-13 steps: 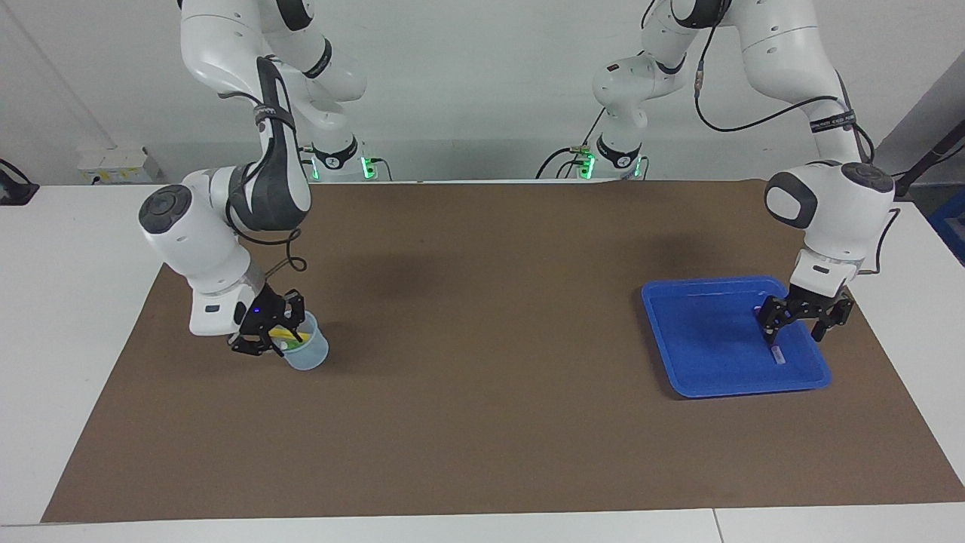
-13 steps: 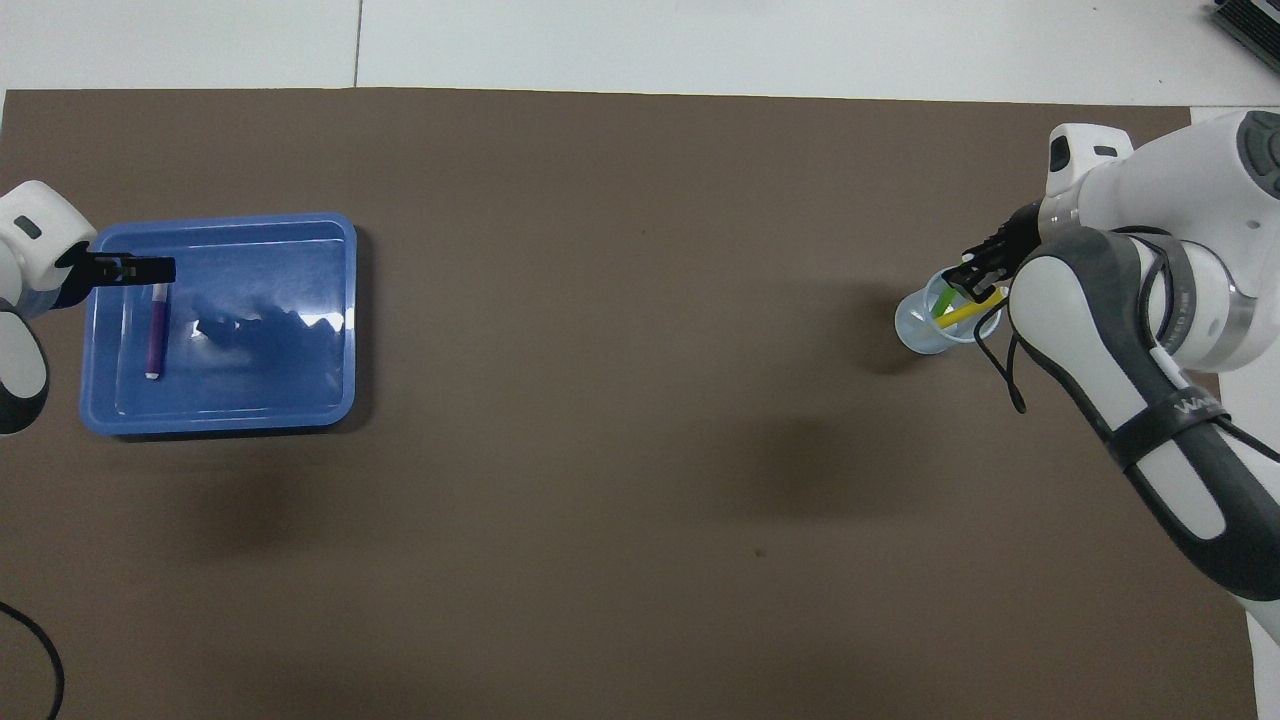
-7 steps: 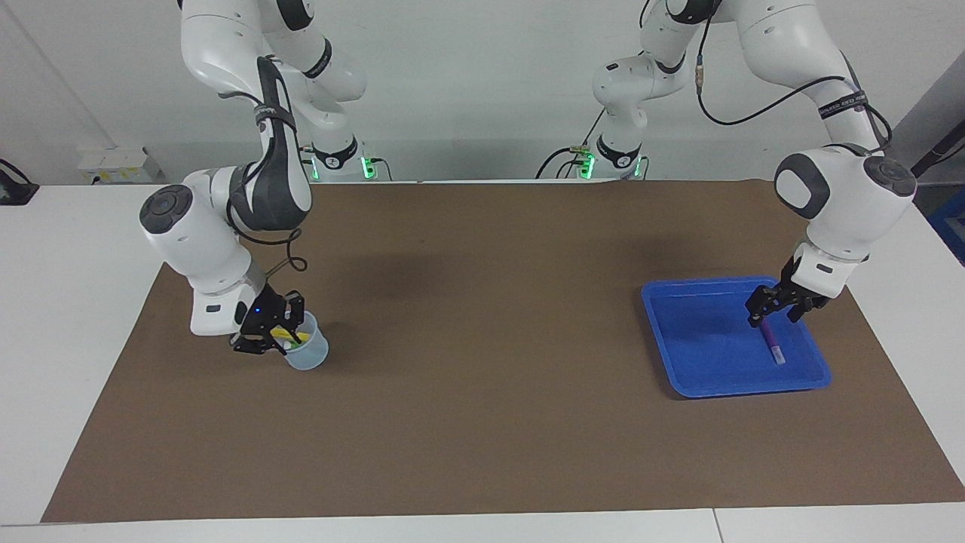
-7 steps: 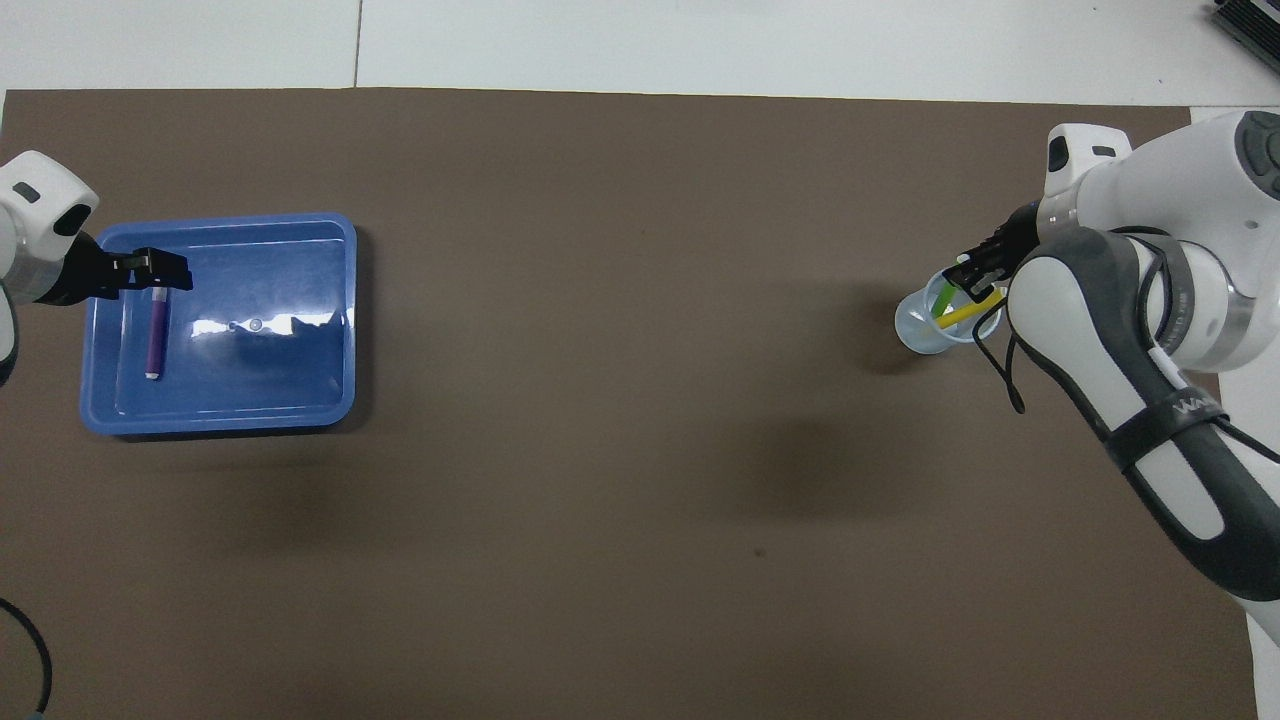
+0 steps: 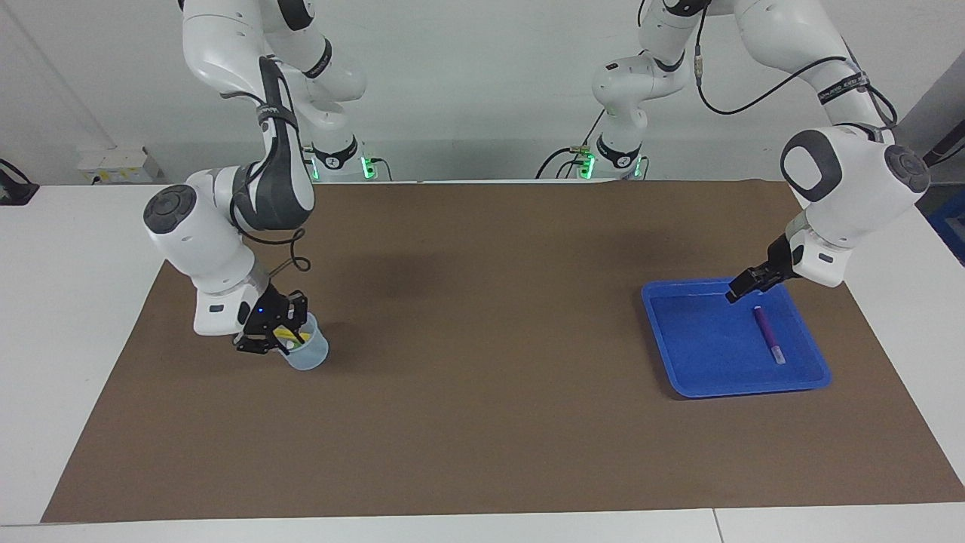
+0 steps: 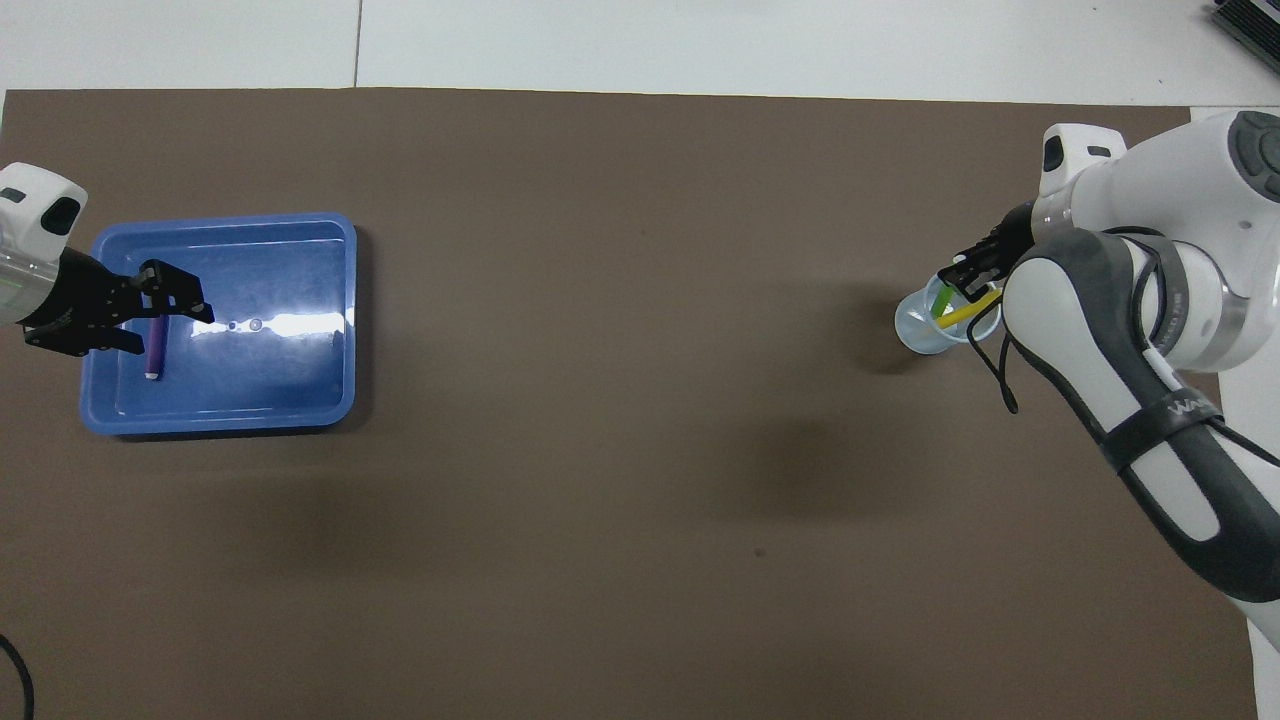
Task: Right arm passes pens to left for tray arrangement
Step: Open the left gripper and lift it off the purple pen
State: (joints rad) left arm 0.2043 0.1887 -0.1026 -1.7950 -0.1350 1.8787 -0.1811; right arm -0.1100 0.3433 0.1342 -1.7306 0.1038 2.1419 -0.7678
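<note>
Purple pen (image 5: 767,332), blue tray (image 5: 697,347)

left arm bent down at the elbow, its left gripper (image 5: 742,286) raised, jaws spread wide; right arm folded low, right gripper (image 5: 273,332) angled downward, fingers nearly together

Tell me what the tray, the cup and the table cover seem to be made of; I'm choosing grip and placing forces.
Tray: probably hard plastic, glossy; a bright glare streak lies on its blue floor.
Cup: likely thin translucent plastic; the yellow pen and green pen show through its bluish wall.
Table cover: matte brown sheet, perhaps paper or felt; no shine, only soft shadows.
</note>
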